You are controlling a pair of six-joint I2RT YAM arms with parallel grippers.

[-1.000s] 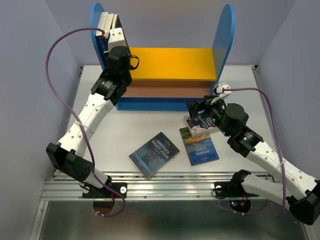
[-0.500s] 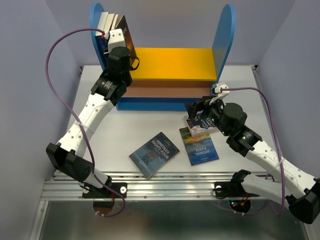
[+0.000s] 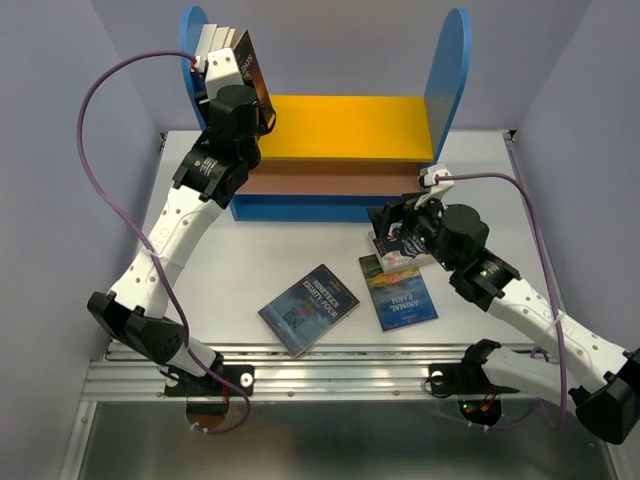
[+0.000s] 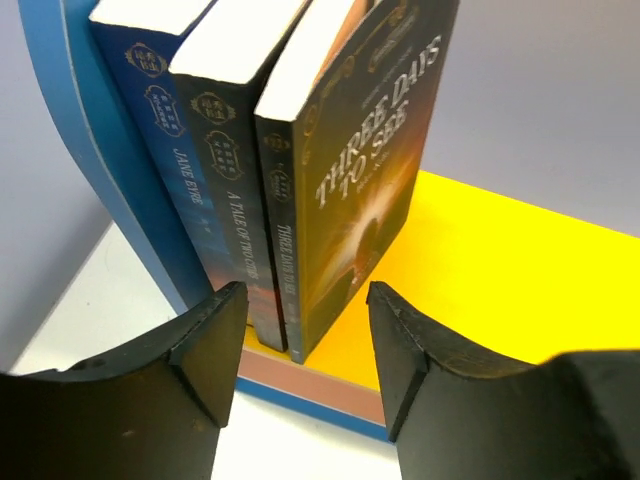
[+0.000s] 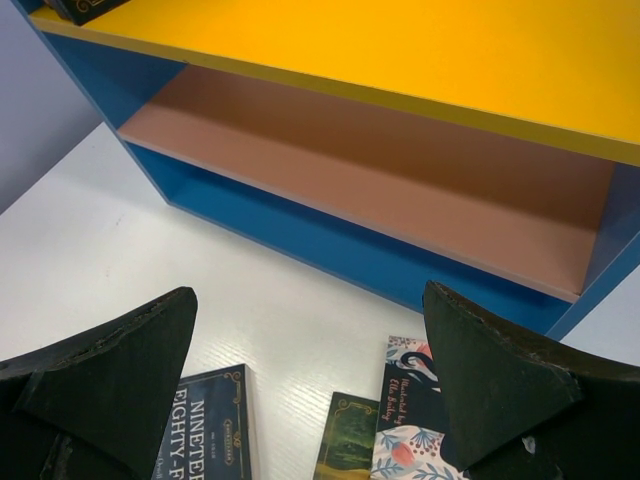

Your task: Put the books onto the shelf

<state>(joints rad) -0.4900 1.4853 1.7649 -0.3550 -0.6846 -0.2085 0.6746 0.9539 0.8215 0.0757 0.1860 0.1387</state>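
The shelf (image 3: 450, 75) stood at the upper middle of the overhead frame, on the white worktop (image 3: 230, 250). Three books stood on end at the left end of its yellow upper board (image 3: 345, 125), leaning toward the left blue panel (image 3: 192, 30); Jane Eyre (image 4: 160, 130) was against the panel, A Tale of Two Cities (image 4: 235, 190) came next, and Three Days to See (image 4: 370, 180) was outermost, tilted onto the others. The left hand (image 4: 305, 305) was released at the upper left, its fingers (image 4: 215, 340) spread either side of the lower spines and clasping nothing. At the right middle, the right hand (image 3: 397, 225) hung spread wide and empty over a floral-covered book (image 3: 402, 260); that book lay flat, overlapping the top edge of Animal Farm (image 3: 398, 295). Nineteen Eighty-Four (image 3: 309, 309) lay flat at lower centre, just left of Animal Farm and apart from it.
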